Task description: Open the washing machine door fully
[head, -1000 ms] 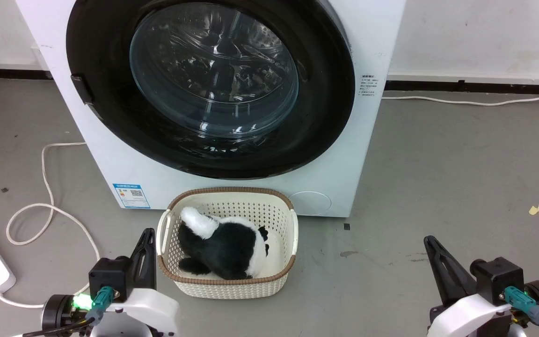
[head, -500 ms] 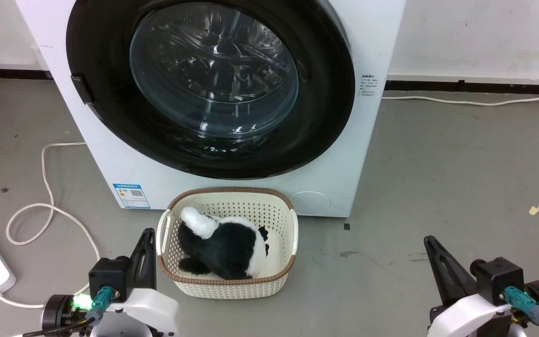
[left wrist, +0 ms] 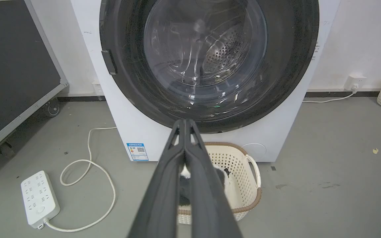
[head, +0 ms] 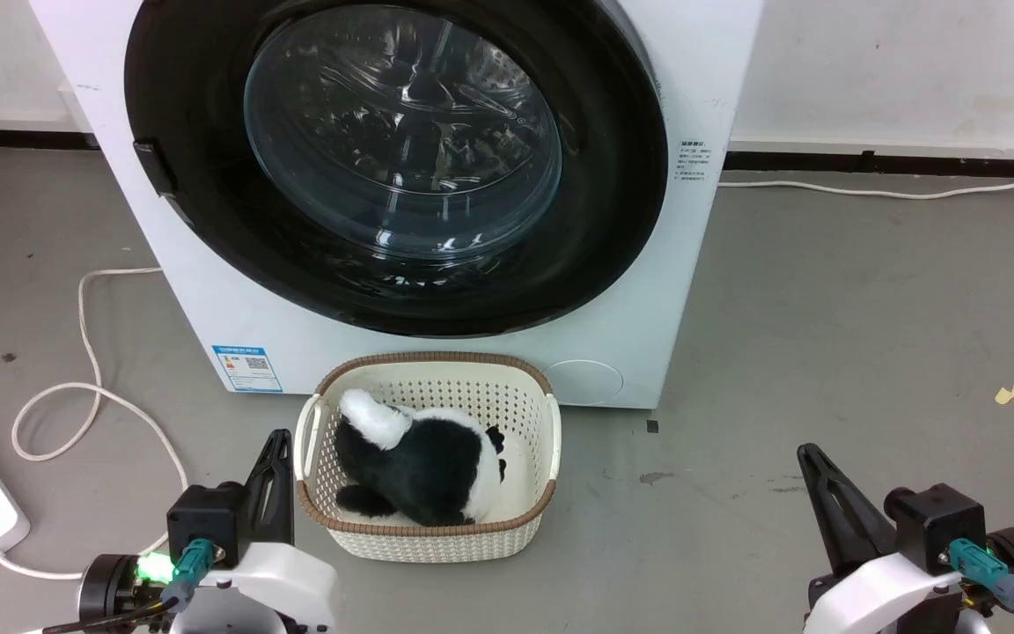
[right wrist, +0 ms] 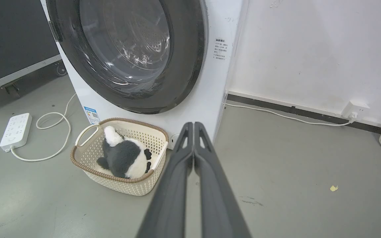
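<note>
Against the washing machine point(head: 208, 291), its glossy black washing machine door point(head: 397, 150) sits closed; left claw point(head: 280, 435), right claw point(head: 806, 450) pinched together.

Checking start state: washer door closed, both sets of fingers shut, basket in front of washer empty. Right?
Not empty: the head view shows a black-and-white plush toy in the basket. The washing machine door is closed, and the left fingers and right fingers are shut.
</note>
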